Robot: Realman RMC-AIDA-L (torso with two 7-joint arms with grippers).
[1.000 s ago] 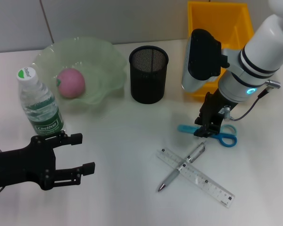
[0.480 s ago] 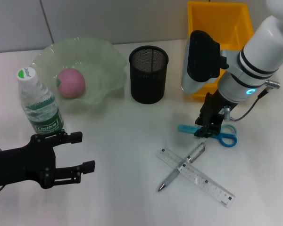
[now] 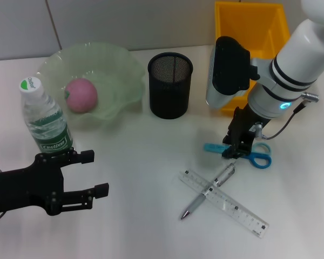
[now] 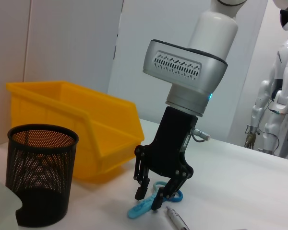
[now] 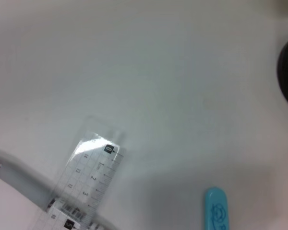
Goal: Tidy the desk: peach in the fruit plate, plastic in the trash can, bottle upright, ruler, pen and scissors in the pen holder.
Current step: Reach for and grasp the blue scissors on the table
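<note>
My right gripper [image 3: 233,151] is low over the blue scissors [image 3: 259,158] on the table. In the left wrist view it [image 4: 149,199] is partly closed, with its fingers on either side of the scissors [image 4: 140,210]. A clear ruler [image 3: 227,204] lies over a silver pen [image 3: 208,191] just in front. The right wrist view shows the ruler [image 5: 89,177], the pen [image 5: 19,182] and the scissors' tip [image 5: 215,208]. The peach [image 3: 81,95] lies in the green fruit plate [image 3: 119,65]. The bottle [image 3: 45,120] stands upright. My left gripper [image 3: 96,174] is open and empty in front of the bottle. Some plastic shows.
The black mesh pen holder [image 3: 170,85] stands at the back centre and shows in the left wrist view [image 4: 38,179]. A yellow bin [image 3: 251,21] stands behind my right arm. A cable hangs from the right wrist.
My right arm's wrist has edged slightly to the left. The gripper stays over the scissors. Nothing else has moved.
</note>
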